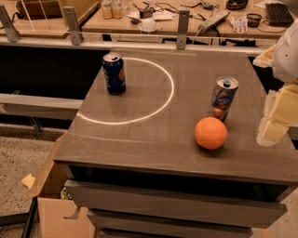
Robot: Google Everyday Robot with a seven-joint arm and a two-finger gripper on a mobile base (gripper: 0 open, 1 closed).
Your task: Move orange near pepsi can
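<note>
The orange (211,133) lies on the dark tabletop (153,135) at the front right. The pepsi can (114,73), dark blue with a silver top, stands upright at the back left, on the edge of a bright ring of light. My gripper (275,120) hangs at the right edge of the view, above the table's right side and to the right of the orange, apart from it. It holds nothing that I can see.
A taller silver can (224,98) with blue and red print stands just behind the orange. A rail with metal posts (182,28) runs behind the table. A cluttered desk (153,14) lies beyond. Cardboard boxes (51,204) sit on the floor at the front left.
</note>
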